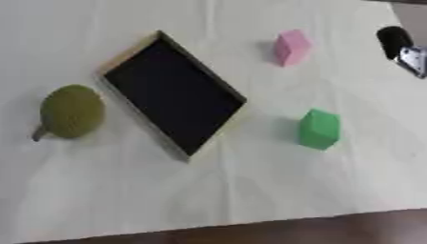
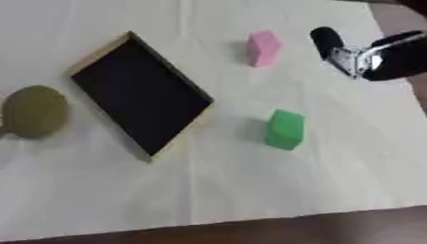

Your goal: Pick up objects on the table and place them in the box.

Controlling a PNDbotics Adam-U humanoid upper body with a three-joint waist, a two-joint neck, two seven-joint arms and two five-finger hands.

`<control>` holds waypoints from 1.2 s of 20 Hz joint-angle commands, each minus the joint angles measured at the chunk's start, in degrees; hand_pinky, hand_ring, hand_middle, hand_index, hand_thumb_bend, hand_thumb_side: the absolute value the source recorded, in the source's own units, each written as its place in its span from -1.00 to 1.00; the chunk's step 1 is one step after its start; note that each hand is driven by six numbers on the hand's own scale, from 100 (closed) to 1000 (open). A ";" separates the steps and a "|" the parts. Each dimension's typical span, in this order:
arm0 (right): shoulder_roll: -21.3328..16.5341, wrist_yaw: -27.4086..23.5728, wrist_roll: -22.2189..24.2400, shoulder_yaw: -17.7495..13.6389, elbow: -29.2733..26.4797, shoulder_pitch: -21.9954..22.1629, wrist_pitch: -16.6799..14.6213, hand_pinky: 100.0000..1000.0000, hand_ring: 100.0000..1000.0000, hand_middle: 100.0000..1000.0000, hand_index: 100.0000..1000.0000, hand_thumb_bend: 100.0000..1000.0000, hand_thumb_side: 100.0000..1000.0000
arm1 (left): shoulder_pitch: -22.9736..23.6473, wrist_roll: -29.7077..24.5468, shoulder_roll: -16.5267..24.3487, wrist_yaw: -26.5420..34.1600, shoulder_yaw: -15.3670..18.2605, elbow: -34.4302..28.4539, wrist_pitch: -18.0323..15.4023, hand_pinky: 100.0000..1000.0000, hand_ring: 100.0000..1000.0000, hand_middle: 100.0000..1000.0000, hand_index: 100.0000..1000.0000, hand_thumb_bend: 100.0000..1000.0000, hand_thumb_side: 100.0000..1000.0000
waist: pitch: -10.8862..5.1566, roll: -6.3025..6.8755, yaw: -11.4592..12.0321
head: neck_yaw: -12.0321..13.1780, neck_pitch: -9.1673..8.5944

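Note:
An open shallow box (image 1: 171,90) with a black inside and a light wooden rim lies askew at the centre left of the table; nothing is inside it. To its right stands a green block (image 1: 320,128), and a pink block (image 1: 292,46) sits further back. Left of the box rests an olive-green round fruit (image 1: 73,111) with a short stem. My right hand (image 2: 375,55), black with a silver joint, comes in from the upper right and hovers to the right of the pink block, apart from it. My left hand does not show.
A cream cloth (image 1: 250,190) covers the table, and the brown front edge (image 1: 250,233) runs along the bottom of the view. The cloth's right border lies close to the right hand.

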 commanded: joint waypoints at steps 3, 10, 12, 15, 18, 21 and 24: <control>-3.30 1.92 3.20 0.43 -0.82 0.19 -3.16 0.88 0.80 0.64 0.75 -1.00 -0.54 | -0.28 -0.28 1.69 0.28 -0.14 -1.00 0.03 0.31 0.50 0.54 0.62 -1.00 0.17 | -1.52 0.05 -0.07 | 0.30 0.04; -3.27 3.77 6.19 1.72 -0.59 0.51 -3.85 0.88 0.80 0.58 0.74 -1.00 -0.47 | -0.31 -0.50 1.67 0.37 -0.26 -1.00 0.12 0.31 0.50 0.54 0.62 -1.00 0.17 | -1.58 0.07 0.02 | 0.15 -0.02; -3.30 4.17 6.99 2.33 -0.12 0.36 -2.96 0.88 0.79 0.55 0.74 -1.00 -0.34 | -0.28 -0.56 1.68 0.41 -0.30 -1.00 0.17 0.31 0.50 0.54 0.62 -1.00 0.18 | -1.60 0.02 0.07 | 0.08 0.02; -3.29 4.55 7.76 3.23 0.48 0.24 -1.83 0.89 0.79 0.53 0.74 -1.00 -0.16 | -0.26 -0.68 1.69 0.44 -0.36 -1.00 0.24 0.31 0.50 0.54 0.62 -1.00 0.18 | -1.61 -0.05 0.14 | 0.09 0.11; -3.22 4.90 8.43 4.46 1.33 0.04 -0.84 0.90 0.80 0.52 0.74 -1.00 -0.04 | -0.30 -0.80 1.68 0.44 -0.43 -1.00 0.30 0.31 0.50 0.54 0.62 -1.00 0.18 | -1.62 -0.09 0.25 | 0.01 0.18; -2.99 4.78 8.11 5.30 2.31 -0.25 0.61 0.92 0.81 0.47 0.74 -1.00 0.15 | -0.32 -0.97 1.67 0.43 -0.48 -1.00 0.35 0.31 0.50 0.54 0.62 -1.00 0.19 | -1.62 -0.11 0.30 | -0.07 0.21; -2.74 4.30 7.35 6.20 3.43 -0.38 2.62 0.93 0.79 0.37 0.73 -1.00 0.53 | -0.31 -1.13 1.68 0.44 -0.54 -1.00 0.39 0.31 0.50 0.54 0.62 -1.00 0.19 | -1.65 -0.15 0.35 | -0.16 0.28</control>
